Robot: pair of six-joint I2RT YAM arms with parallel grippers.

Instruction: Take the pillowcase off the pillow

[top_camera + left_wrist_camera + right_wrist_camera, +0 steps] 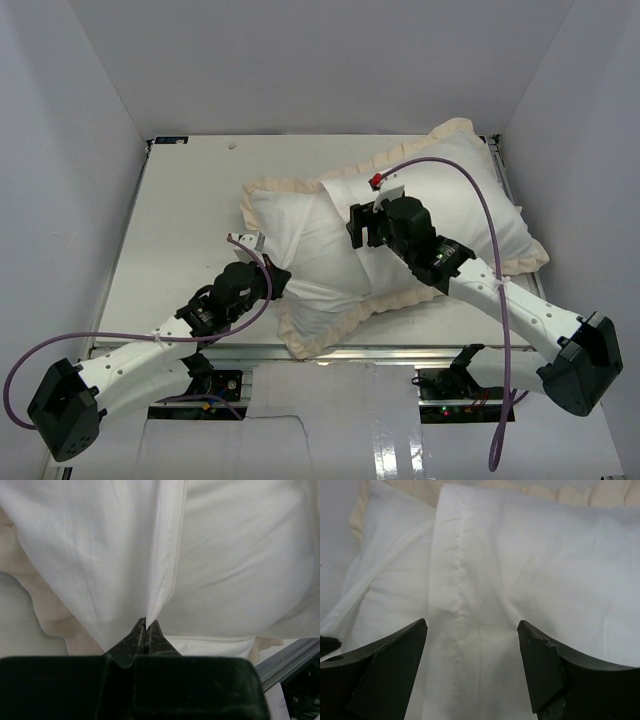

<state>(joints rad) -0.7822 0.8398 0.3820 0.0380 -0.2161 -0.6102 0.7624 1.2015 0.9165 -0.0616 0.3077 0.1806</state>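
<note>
The pillowcase (455, 205) lies white face up across the table, its cream frill (320, 335) showing round the edge. It bulges with the pillow inside; I cannot tell bare cushion from cover in the white cloth left of the stitched hem (335, 195). My left gripper (283, 287) is at the near-left side, shut on a thin fold of white pillowcase fabric (160, 580) by the hem; its fingertips (146, 622) are pressed together. My right gripper (362, 225) is open just above the middle, its jaws straddling the hem (457, 605), holding nothing (472, 630).
The white table (180, 220) sits between grey enclosure walls. An aluminium rail (400, 350) runs along the near edge. A purple cable (480, 200) arches over the pillow's right half. A small red tag (376, 181) sits by the right gripper.
</note>
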